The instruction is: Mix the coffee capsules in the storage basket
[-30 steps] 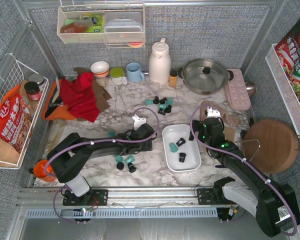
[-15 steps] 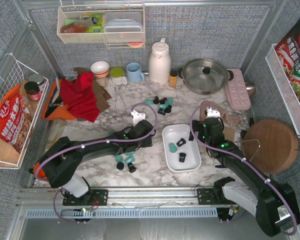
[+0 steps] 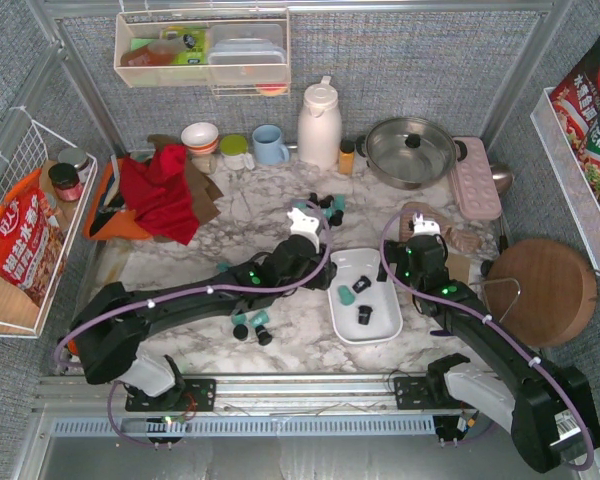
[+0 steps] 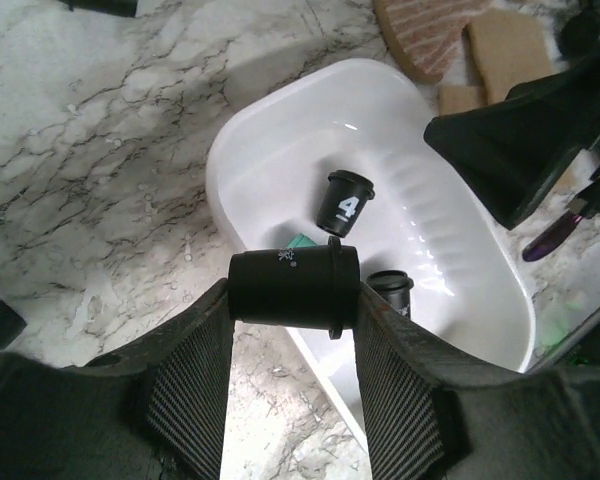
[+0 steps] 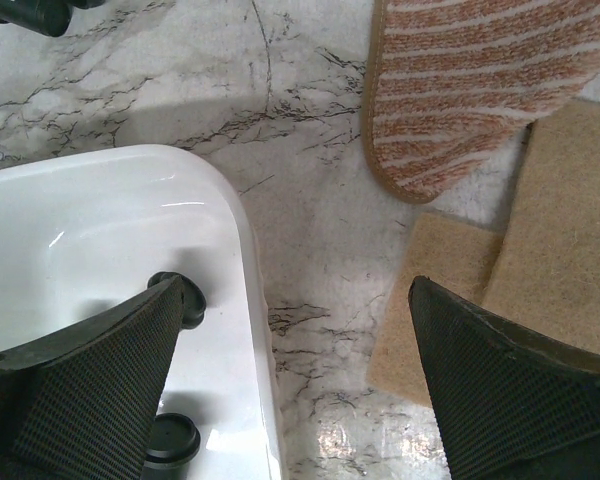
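**Desk:** What was the setting?

**Photographer:** A marble table (image 3: 255, 215) fenced by grey padded walls, with a metal rail (image 3: 300, 385) along its near edge. Clutter lined the back and sides: a red cloth (image 3: 160, 195), a white jug (image 3: 320, 125), a steel pan (image 3: 385, 160) and, at right, a round wooden board (image 3: 540, 290). That left open marble in the middle around the white storage basket (image 3: 390, 318).

**Desk:** What did the basket hold?

**Photographer:** Three coffee capsules: a teal capsule (image 3: 346, 294) and two black ones, one marked "4" (image 4: 345, 203). More lay loose on the table, in a back cluster (image 3: 336, 213) beyond the basket and a front cluster (image 3: 259, 320) beside the left arm.

**Desk:** And the end effectors?

**Photographer:** The left end effector (image 4: 292, 310) was clamped on a black capsule (image 4: 293, 285), held sideways between both fingers above the basket's left rim. The right end effector (image 5: 300, 400) stood wide open and held nothing. Its fingers straddled the basket's right rim, one over the white interior and the other over a tan mat (image 5: 450, 300) next to a striped mat (image 5: 460, 90).
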### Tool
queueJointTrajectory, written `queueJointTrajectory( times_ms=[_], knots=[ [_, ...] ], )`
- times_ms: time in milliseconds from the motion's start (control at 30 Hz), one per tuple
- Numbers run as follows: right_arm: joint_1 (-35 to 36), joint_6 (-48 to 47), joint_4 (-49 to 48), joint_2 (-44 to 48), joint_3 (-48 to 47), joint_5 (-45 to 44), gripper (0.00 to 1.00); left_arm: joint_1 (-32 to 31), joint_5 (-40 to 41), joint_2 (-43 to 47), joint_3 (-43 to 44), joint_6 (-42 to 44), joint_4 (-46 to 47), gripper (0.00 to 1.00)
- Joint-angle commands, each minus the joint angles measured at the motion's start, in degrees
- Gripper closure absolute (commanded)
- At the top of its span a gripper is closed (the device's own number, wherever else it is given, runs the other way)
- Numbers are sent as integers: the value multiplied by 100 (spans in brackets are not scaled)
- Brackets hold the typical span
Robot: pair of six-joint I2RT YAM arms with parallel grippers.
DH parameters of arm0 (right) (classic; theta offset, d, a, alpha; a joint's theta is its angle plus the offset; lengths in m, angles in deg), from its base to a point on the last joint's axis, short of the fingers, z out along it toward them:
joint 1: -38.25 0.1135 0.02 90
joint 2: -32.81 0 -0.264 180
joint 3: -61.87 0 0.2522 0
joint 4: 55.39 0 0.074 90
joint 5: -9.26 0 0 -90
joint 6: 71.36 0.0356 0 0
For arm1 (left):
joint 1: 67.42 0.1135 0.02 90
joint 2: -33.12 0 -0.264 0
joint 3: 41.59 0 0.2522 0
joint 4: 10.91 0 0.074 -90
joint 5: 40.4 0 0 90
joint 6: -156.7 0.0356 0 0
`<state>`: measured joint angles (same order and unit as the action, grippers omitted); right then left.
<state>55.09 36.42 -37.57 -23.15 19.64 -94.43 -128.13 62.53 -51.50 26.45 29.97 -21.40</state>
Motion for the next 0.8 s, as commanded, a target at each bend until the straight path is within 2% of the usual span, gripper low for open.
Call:
queueJointTrajectory(
  times_ms=[0,200,367,433,533,767],
  knots=[
    [1,24,8,3,-71,-68,1,-134,-190,-396,241,281,55,46],
    [-3,24,8,-1,-70,-89,1,-354,-314,-990,591,321,81,44],
    [-2,24,8,2,-70,-98,1,-411,-299,-1269,837,299,-1,25],
    [-1,24,8,11,-68,-98,1,-417,-121,-1237,852,258,-48,20],
    [-4,19,16,39,-71,-98,1,-415,369,-966,716,178,-53,15],
    [-2,32,23,27,-77,-84,1,-396,2331,-165,295,-135,-599,14]
  ],
)
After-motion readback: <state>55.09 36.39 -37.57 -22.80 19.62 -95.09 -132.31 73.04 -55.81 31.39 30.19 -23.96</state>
